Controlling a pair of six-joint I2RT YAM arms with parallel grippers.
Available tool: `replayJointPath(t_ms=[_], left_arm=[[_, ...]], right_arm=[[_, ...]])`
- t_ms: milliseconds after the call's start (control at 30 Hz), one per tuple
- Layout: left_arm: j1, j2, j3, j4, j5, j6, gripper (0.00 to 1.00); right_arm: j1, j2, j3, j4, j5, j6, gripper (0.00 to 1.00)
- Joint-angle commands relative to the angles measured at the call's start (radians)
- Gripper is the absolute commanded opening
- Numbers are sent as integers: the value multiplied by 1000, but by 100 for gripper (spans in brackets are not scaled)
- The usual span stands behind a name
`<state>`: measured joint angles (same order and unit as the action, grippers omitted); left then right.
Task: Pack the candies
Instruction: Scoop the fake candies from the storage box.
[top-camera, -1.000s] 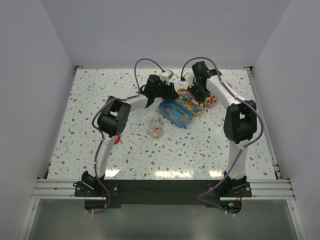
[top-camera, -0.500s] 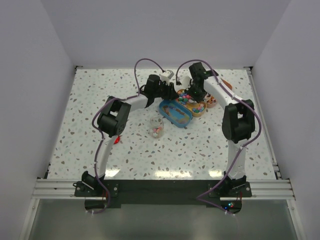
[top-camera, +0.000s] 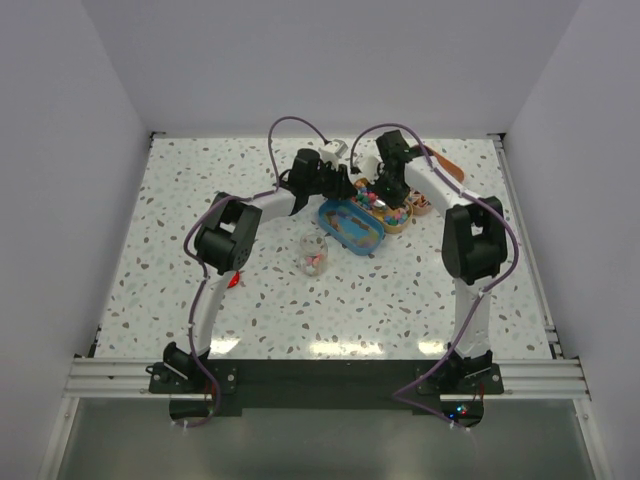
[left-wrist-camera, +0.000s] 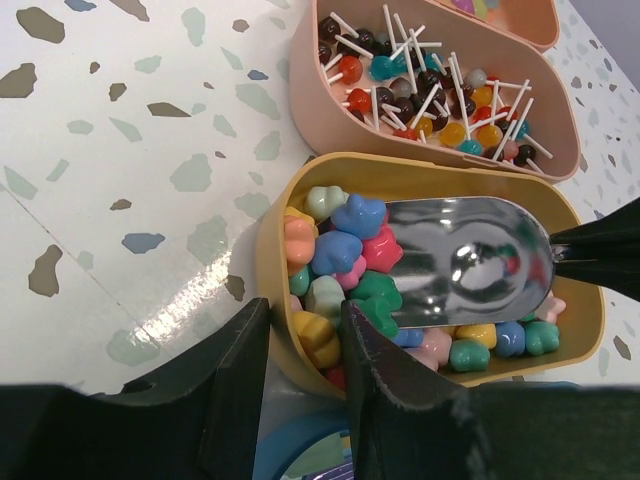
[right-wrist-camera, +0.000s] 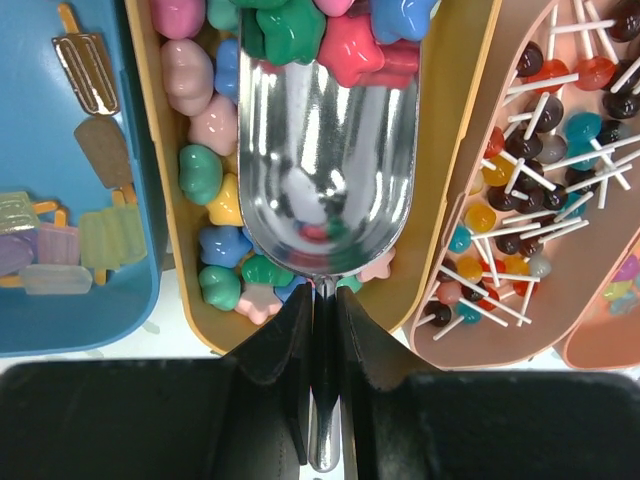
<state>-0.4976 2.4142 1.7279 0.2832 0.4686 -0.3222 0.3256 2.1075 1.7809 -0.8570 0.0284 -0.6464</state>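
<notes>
The right gripper (right-wrist-camera: 318, 330) clamps the handle of the scoop (right-wrist-camera: 325, 170). The scoop's bowl lies in the yellow tin (right-wrist-camera: 445, 170), with candies (right-wrist-camera: 205, 170) piled at its front edge and along its left side. Left of the scoop is a blue tin (right-wrist-camera: 80, 310). Right of the scoop is a pink tin (right-wrist-camera: 480, 340) of lollipops (right-wrist-camera: 545, 150).

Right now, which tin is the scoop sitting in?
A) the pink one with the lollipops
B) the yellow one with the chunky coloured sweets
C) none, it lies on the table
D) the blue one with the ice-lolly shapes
B: the scoop, held by the right gripper, has its bowl down among the sweets inside the yellow tin.
</notes>
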Motion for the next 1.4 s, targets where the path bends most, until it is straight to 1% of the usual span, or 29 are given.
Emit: replayJointPath(t_ms=[0,100,167,267,300,367,467,667,767,833,900,1033,1067,1167,1367], left_arm=[[-38,-15,47,62,91,-3,38],[-39,-17,44,57,88,0,38],[-41,-23,41,56,81,2,38],[-39,-35,33,47,59,5,38],[-39,-35,32,47,54,5,39],[-39,-38,35,54,54,-3,40],[-39,-40,39,56,56,-15,40],[-41,-41,41,50,58,-23,41],[-41,-41,39,47,57,-29,42],[-41,-43,39,47,58,-38,43],[-41,-44,39,51,58,-46,44],[-41,-50,41,56,54,-55,49],[-41,-52,39,56,56,-55,52],[-41,-63,27,53,50,-60,56],[-39,-107,-7,53,16,-49,63]], right_arm=[[24,37,-23,154,-131,54,0],[23,40,-20,173,-133,123,0],[23,43,-17,173,-107,151,0],[23,28,-54,180,-93,113,0],[23,4,-72,206,-100,103,0],[23,-42,-133,257,-161,81,0],[23,-66,-198,323,-200,85,0],[23,-32,-175,346,-197,132,0],[23,-37,-186,377,-179,175,0],[24,-30,-170,368,-151,174,0],[27,-33,-176,362,-131,160,0],[26,-49,-207,369,-140,157,0],[23,-53,-224,383,-151,160,0],[17,-55,-253,429,-159,186,0],[12,-53,-279,472,-165,203,0]])
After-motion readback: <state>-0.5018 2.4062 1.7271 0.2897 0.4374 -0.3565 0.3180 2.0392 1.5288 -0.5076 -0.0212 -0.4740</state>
